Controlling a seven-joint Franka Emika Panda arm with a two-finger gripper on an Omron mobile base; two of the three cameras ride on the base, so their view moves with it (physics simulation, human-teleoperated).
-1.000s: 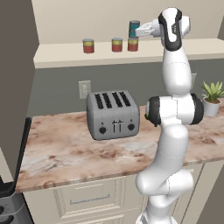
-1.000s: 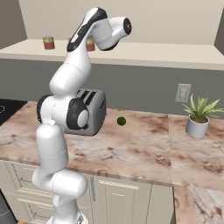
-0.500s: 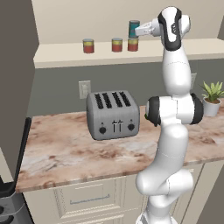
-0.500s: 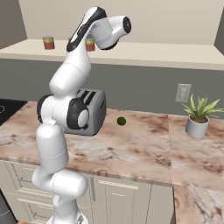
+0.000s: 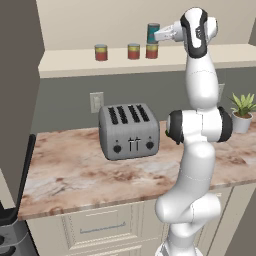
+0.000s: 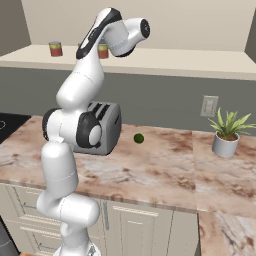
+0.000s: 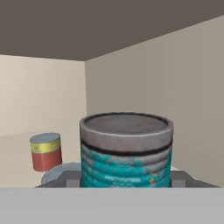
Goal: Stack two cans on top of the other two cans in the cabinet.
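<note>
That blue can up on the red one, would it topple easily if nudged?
Probably. The blue can stands on a red can of about the same width, so its footing is narrow and a sideways push could slide it off. It looks rigid, so it shouldn't dent. On its side, being round, it would likely roll along the shelf.

Hand view: the teal-blue can (image 7: 126, 151) is sitting close between the fingers, and its lower part is dropping behind the bottom band. Finger tips themselves are showing low on both sides of it, but the jaw gap is not reading. A grey can top (image 7: 61, 174) is peeking out low to the left of the fingers, body cut off.

Left base view: the gripper (image 5: 156, 35) is pressing up to the teal-blue can; finger spacing is too small to tell.

Right base view: the arm is covering most of one red can (image 6: 103, 51).
</note>
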